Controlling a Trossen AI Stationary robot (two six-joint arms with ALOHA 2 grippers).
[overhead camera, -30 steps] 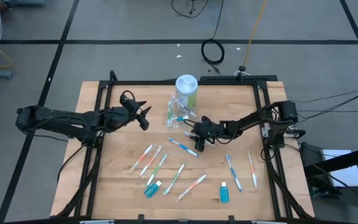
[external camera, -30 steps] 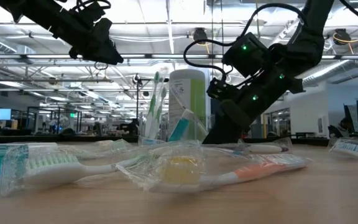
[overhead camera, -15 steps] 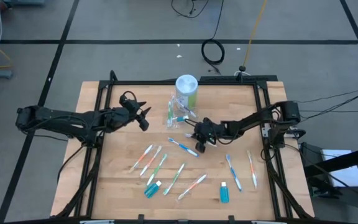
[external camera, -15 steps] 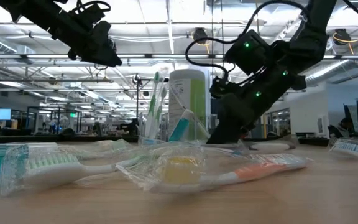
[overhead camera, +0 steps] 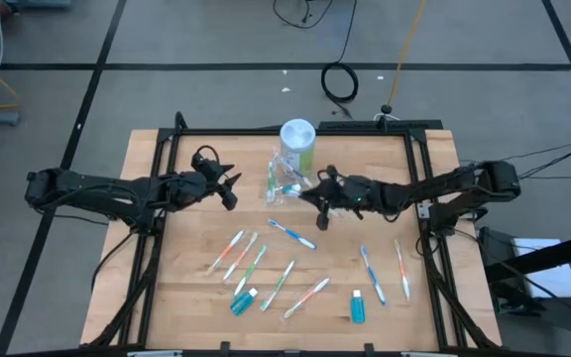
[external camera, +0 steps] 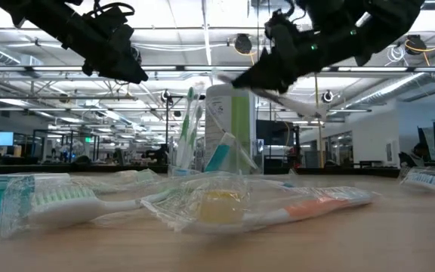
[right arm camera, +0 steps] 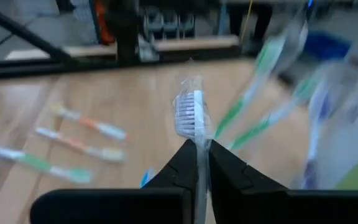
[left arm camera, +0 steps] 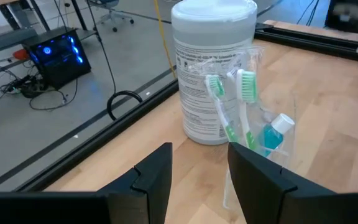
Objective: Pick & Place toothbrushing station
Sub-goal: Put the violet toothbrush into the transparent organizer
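The right end effector [overhead camera: 317, 195] hangs above the bench [overhead camera: 186, 288] just beside the clear plastic cup [overhead camera: 285, 179], its fingers pressed onto a wrapped white toothbrush [right arm camera: 191, 115] whose bristle head sticks out past the fingertips. The cup stands in front of a white-and-green wipes canister [overhead camera: 297, 141] and holds two green toothbrushes [left arm camera: 229, 106] and a small blue tube [left arm camera: 275, 132]. The left end effector [overhead camera: 228, 188] waits in the air on the cup's other side, fingers spread and holding nothing. More toothbrushes lie scattered on the bench, with two blue tubes [overhead camera: 357, 306] among them.
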